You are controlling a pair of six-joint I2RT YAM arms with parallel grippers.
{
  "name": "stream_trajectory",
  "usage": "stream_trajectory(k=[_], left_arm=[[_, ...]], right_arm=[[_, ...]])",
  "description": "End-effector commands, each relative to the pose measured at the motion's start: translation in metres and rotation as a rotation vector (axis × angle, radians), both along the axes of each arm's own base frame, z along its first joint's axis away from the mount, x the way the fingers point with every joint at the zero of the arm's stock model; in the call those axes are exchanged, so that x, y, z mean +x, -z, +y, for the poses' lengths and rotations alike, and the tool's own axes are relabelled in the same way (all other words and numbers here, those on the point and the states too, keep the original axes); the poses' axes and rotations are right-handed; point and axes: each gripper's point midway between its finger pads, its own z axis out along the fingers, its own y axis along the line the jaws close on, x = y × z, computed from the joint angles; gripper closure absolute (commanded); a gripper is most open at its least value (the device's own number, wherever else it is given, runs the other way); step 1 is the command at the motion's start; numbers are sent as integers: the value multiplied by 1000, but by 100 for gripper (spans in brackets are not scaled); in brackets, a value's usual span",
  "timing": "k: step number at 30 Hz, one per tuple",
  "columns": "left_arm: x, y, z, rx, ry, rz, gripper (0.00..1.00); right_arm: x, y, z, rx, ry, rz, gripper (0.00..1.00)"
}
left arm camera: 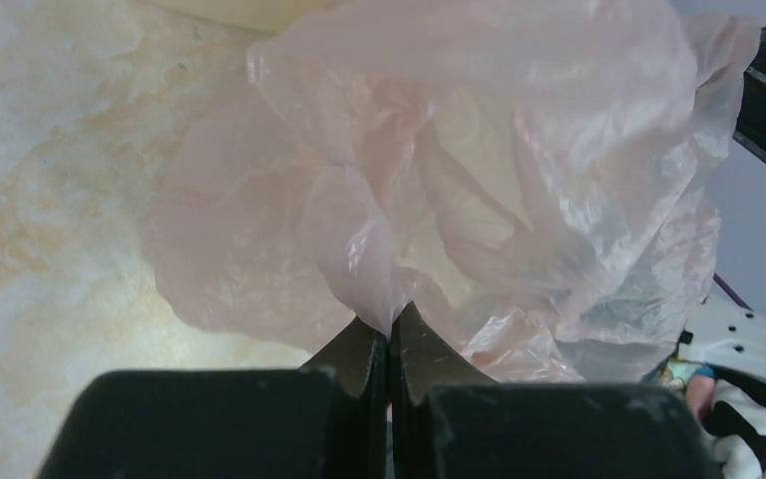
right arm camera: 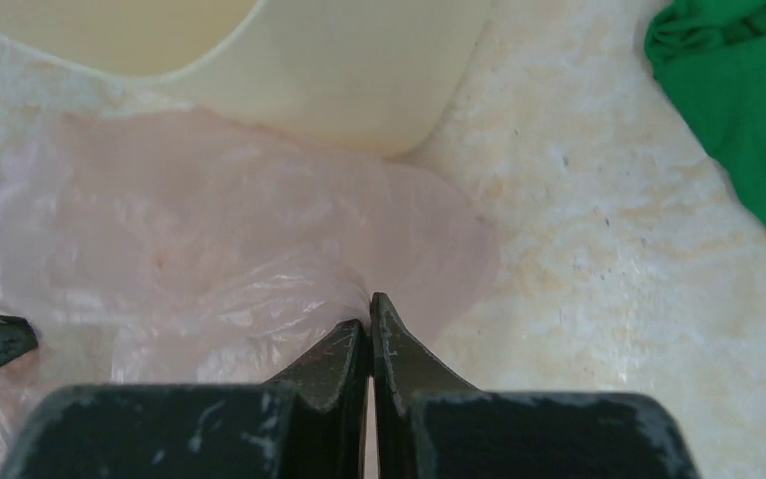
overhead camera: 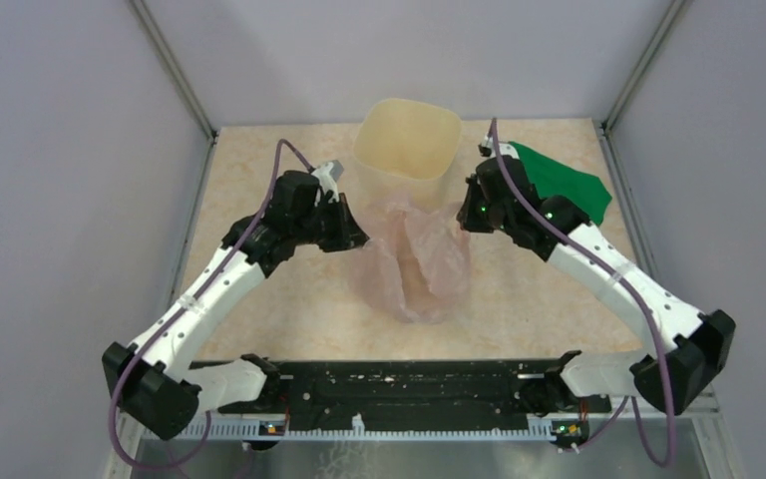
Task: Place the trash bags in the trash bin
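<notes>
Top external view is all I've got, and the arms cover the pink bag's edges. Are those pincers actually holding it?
Observer: Left wrist view shows the left gripper shut on a fold of the trash bag.
Operator: And the other one?
Observer: Right wrist view shows the right gripper shut too, film bunched between its tips.
Operator: Does the bag touch the bin?
Observer: From the right wrist, its far edge lies against the foot of the trash bin.

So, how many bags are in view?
1. The bag lies before the bin, pinched by the left pincer and right pincer. A second could hide in its folds.
</notes>
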Motion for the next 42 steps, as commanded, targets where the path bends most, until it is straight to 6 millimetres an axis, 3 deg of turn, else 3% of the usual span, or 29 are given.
stream_trajectory(k=[1,7,13,17,23,27,31,36,38,42], left_arm=[[55,-14,-13,-7,-37,-143,100],[106,-1,-29,-38,-49,-163,100],[139,23,-37,-69,-78,-148,100],[167,33,-39,-84,-83,-149,100],[217,19,-35,-77,-82,-193,100],[229,3,-28,-43,-76,-207,100],[192,-7,-12,7,-59,-133,100],[106,-28,20,24,-82,-111,100],[71,-35,32,26,-75,-117,100],[14,-51,48,19,-47,-123,100]], right_arm=[[53,-14,32,94,-58,-107,100],[94,6,47,146,-60,-98,100],[122,26,53,217,-46,-118,100],[147,29,63,253,-70,-136,100],[189,21,70,240,-84,-136,100],[190,5,64,196,-85,-114,100],[151,-5,50,163,-112,-33,100],[58,1,20,143,-149,67,100],[18,-5,6,143,-170,66,100],[-37,-33,-11,169,-218,34,100]])
